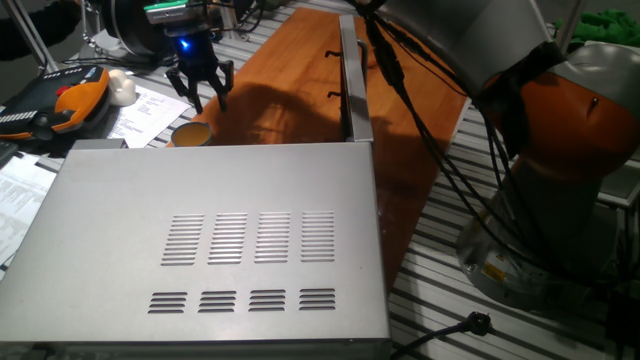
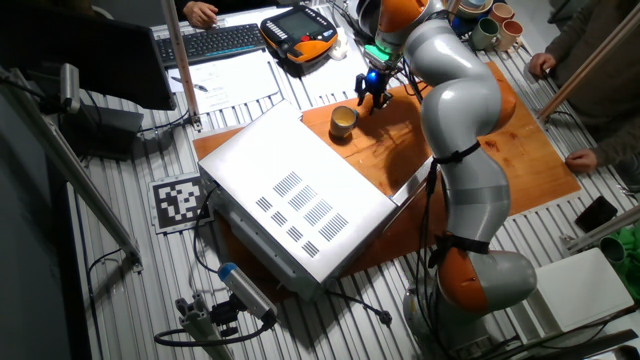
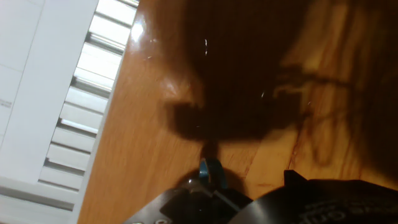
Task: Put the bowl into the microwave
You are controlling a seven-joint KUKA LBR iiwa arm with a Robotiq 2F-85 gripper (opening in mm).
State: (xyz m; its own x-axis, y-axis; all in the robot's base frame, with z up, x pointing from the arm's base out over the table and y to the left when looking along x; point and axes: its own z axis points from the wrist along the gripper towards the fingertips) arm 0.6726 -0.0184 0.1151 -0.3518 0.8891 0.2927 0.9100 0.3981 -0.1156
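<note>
Bowl [image 2: 343, 120] sitting on wooden board [image 2: 480, 130], just beside microwave [image 2: 290, 200]; gripper [image 2: 374, 95] hanging near it, empty.

Bowl, small and tan, is resting upright on the board just off the microwave's far edge; in one fixed view only its rim [image 1: 190, 134] is showing above the microwave top [image 1: 220, 240]. Microwave, silver-grey with vent slots, is lying on the board with its door [image 1: 353, 80] standing swung out from one corner. Gripper [image 1: 203, 88] is hovering above the board beside the bowl, on the side away from the microwave, its dark fingers [image 1: 218, 95] spread and clasping nothing. Hand view is showing wood, the gripper's shadow, white slats at the left and the gripper's dark fingers at the bottom.
</note>
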